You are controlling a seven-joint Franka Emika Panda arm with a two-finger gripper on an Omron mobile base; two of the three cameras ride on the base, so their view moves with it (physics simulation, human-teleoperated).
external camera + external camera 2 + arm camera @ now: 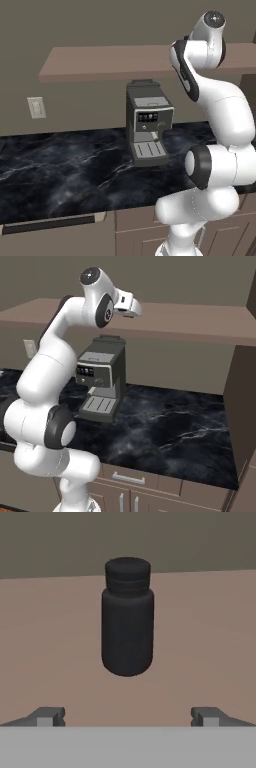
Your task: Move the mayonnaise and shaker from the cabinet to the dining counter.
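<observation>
In the hand view the shaker (127, 624), a near-black little bottle with a narrower ribbed cap, stands upright on the tan-brown cabinet (200, 642) shelf board, at twelve o'clock from the claw (128, 717). The claw is released: its two dark fingertips (47, 716) stand wide apart at seven and five o'clock in that view, short of the shaker and touching nothing. In the right base view the white arm reaches up so that the claw (131, 308) sits level with the cabinet (200, 323) board's front edge. At six o'clock below it, a grey coffee machine (102, 383) stands on the black white-veined marble table (175, 431). A pale wall switch plate (36, 107) sits at nine o'clock from the machine.
</observation>
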